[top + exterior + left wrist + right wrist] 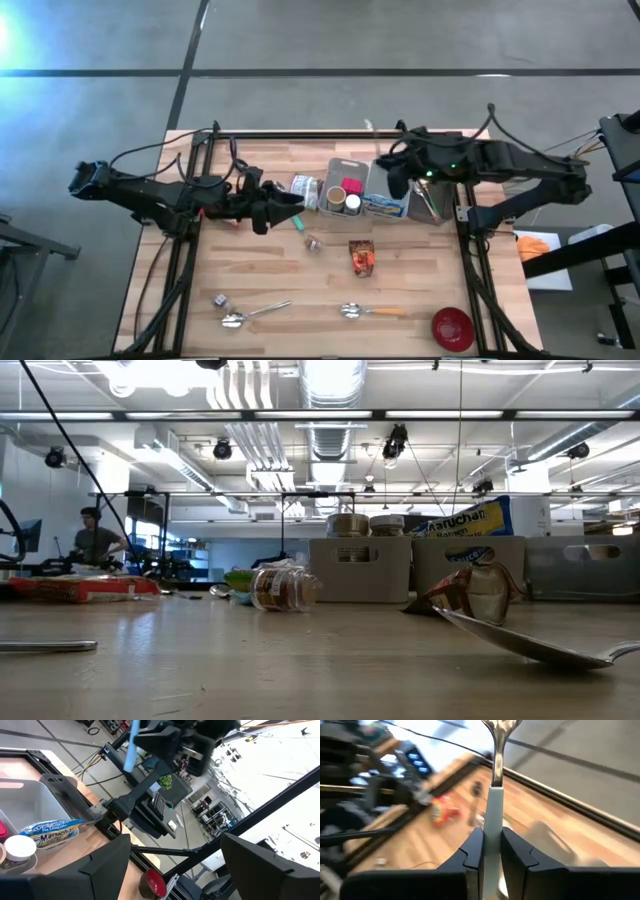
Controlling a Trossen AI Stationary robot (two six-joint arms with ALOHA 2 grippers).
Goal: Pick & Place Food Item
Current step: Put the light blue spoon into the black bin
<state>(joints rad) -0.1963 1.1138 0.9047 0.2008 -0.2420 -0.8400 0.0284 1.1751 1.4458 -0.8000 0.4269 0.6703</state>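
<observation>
**A:** Where is the food item?

**B:** A pale packet [305, 188] lies on the table near the middle of the back edge, touching or just beside the left wall of the grey bin [345, 164]. It is outside the bin, not in it.

**A:** Risks?

**B:** Three, in my judgement. First, the left gripper [283, 207] hangs high near the packet. A careless move down there could drag it along the table or push it harder against the bin. Second, if the bin is the goal, the packet needs a fresh grasp, and it lies flat against the wall, which leaves little room for a finger. Third, the right gripper [489, 845] carries a spoon [495, 780] over the bin's right end. A slip would drop it onto the noodle pack [385, 205] inside.

**A:** Left arm?

**B:** It reaches in high from the left edge toward the bin. The fingers [107, 865] are spread wide with nothing between them.

**A:** Right arm?

**B:** It stretches from the right edge along the back of the table, above the bin. Its fingers are clamped on the spoon's pale handle, with the bowl pointing away from the wrist.
</observation>
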